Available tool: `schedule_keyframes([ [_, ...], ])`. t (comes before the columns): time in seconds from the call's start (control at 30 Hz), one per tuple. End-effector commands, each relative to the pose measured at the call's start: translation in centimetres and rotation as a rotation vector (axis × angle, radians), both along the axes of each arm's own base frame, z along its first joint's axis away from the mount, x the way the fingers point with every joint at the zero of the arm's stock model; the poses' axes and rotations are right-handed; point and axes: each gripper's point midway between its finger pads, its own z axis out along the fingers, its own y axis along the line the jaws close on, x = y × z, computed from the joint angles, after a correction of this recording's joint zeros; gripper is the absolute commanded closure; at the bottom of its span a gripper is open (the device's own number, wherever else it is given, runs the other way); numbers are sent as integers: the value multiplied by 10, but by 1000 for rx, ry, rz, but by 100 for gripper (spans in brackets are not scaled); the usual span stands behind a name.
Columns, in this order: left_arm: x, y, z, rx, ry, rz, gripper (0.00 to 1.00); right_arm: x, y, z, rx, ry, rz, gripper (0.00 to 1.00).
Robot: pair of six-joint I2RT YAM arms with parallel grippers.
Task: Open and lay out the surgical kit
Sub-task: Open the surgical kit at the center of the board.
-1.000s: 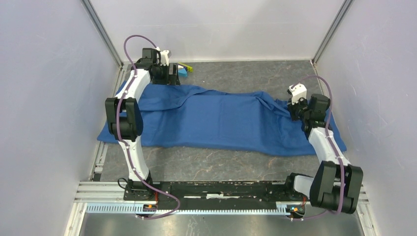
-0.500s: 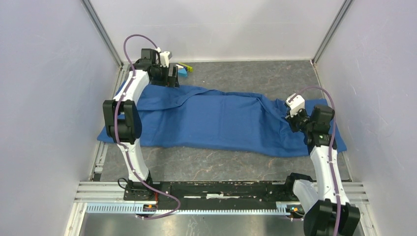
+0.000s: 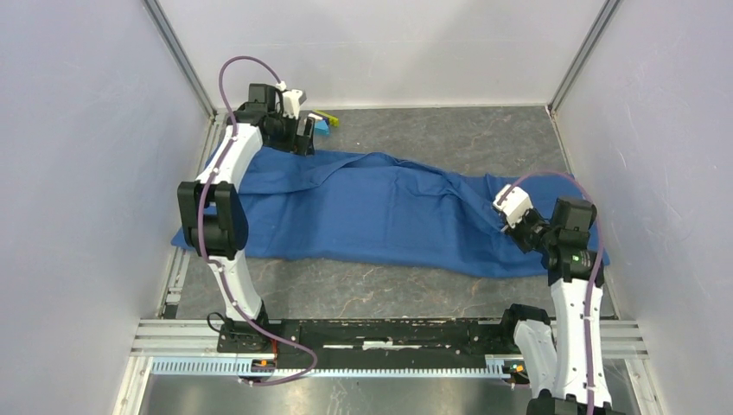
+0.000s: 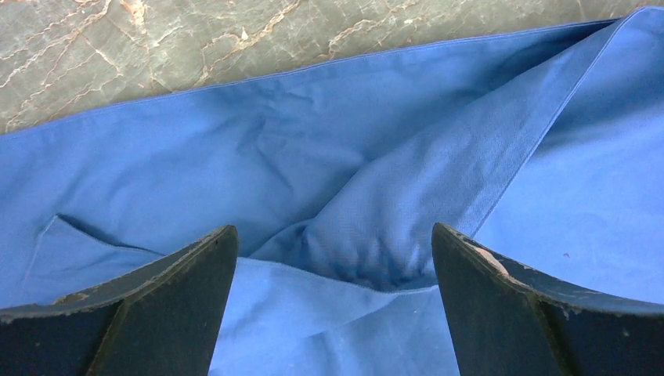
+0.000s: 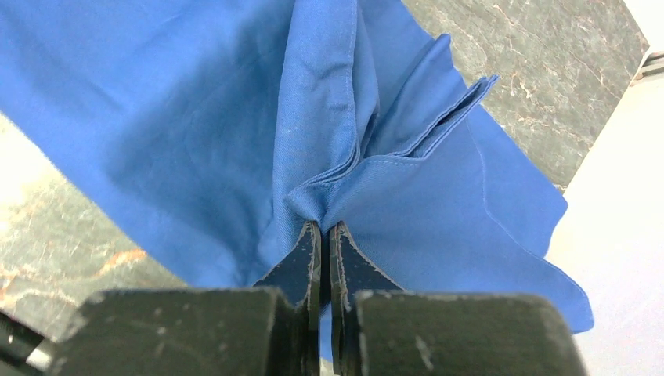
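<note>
Right tool (image 5: 324,227) clenched on gathered fold of blue cloth wrap (image 3: 380,212), at wrap's 4 o'clock end. Left tool (image 4: 333,230) released, jaws held wide above wrap's 11 o'clock corner, with bunched ridge seen between them; contact cannot be told. Wrap found rumpled, spread across bench (image 3: 449,130) from 9 to 3 o'clock. Block toy (image 3: 321,121) noted at 11 o'clock, just beyond left tool.

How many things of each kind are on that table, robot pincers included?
Cloth: 1
Toy: 1
Pincers: 2 (left pincer, right pincer)
Total: 4
</note>
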Motion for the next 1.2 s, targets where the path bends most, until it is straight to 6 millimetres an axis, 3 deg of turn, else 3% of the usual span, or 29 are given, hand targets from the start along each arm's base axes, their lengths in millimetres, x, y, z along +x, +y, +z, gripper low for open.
schedule_keyframes([
  [0.0,-13,11,37,82,-81,-41,0,-35,-1,0,-113,73,93,100],
  [0.2,-27,8,49,108,-78,-86,0,-70,-13,-28,-240,157,121,100],
  [0.43,-70,-15,45,141,-133,-462,0,-97,-17,-41,-311,203,157,100],
  [0.6,-82,-40,46,194,-244,-721,0,-103,-21,-46,-344,203,151,100],
  [0.7,-81,-63,51,251,-339,-895,0,-103,-19,-53,-326,214,155,100],
  [0.83,-64,-105,64,263,-477,-1084,0,-101,-16,-61,-295,239,153,100],
  [1.0,-40,-142,56,269,-584,-1313,3,-95,-17,-60,-279,249,132,100],
  [1.17,-26,-166,41,239,-551,-1448,10,-95,-20,-69,-274,285,111,100],
])
